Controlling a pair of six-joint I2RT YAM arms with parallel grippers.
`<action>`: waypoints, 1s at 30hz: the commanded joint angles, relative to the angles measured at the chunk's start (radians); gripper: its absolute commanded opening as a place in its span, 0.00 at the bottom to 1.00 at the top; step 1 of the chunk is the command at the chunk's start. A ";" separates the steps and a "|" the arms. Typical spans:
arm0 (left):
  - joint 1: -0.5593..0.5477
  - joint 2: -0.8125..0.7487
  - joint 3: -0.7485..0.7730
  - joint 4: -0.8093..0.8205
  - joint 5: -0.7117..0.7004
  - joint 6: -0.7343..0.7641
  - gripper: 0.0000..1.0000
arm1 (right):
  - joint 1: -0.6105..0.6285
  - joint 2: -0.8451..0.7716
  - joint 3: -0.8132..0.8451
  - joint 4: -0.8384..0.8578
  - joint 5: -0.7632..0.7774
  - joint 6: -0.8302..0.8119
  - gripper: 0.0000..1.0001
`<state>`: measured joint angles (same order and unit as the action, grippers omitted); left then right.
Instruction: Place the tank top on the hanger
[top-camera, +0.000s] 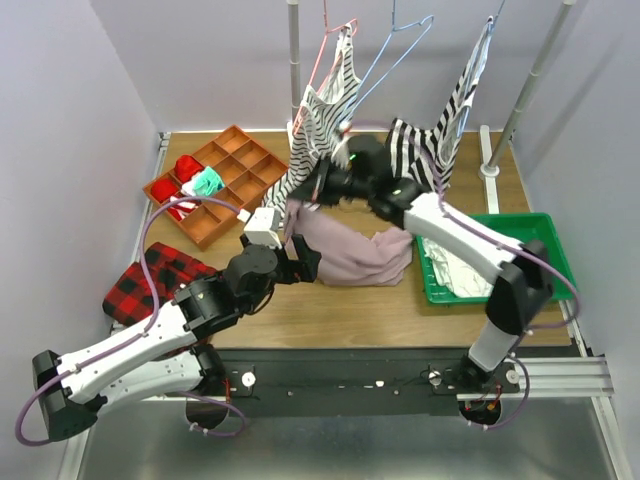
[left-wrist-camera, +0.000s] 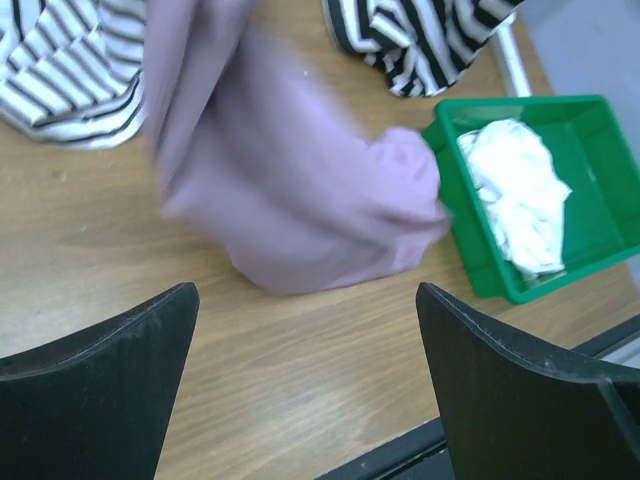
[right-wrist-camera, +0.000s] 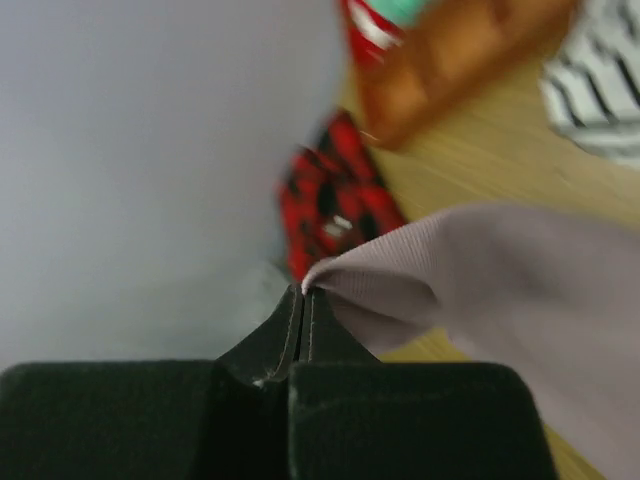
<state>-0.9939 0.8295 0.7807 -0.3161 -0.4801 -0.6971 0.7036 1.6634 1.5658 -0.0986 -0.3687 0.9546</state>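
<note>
Plain dusty mauve-pink tank top (top-camera: 350, 252), pale blue-grey wire hanger (top-camera: 395, 58), pink wire hanger (top-camera: 338, 28), black-and-white striped tops (top-camera: 322, 125), white garment (top-camera: 458, 272) in green tray (top-camera: 548, 236), orange-brown divided tray (top-camera: 228, 182), red-and-black plaid cloth (top-camera: 150, 282), light wood-grain bench (top-camera: 330, 312)

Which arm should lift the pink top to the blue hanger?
Probably the right: the right gripper is shut on the tank top, nearer the hanger. The left gripper is open, holding nothing.

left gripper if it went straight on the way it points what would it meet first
Likely the tank top, heaped dead ahead of the open left gripper; depth is unclear, so the table could come first.
</note>
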 joint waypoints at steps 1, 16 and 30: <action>0.009 -0.076 -0.095 -0.005 -0.055 -0.067 0.99 | 0.025 0.024 0.008 -0.140 0.186 -0.223 0.03; 0.011 0.295 -0.097 0.230 -0.003 -0.047 0.87 | 0.022 -0.263 -0.484 -0.237 0.681 -0.356 0.76; 0.129 0.215 -0.066 0.117 -0.049 -0.116 0.87 | 0.019 0.189 -0.305 -0.122 0.544 -0.404 0.75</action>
<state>-0.8818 1.1347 0.7250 -0.1497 -0.4732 -0.7921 0.7235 1.7519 1.1778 -0.2863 0.2260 0.5785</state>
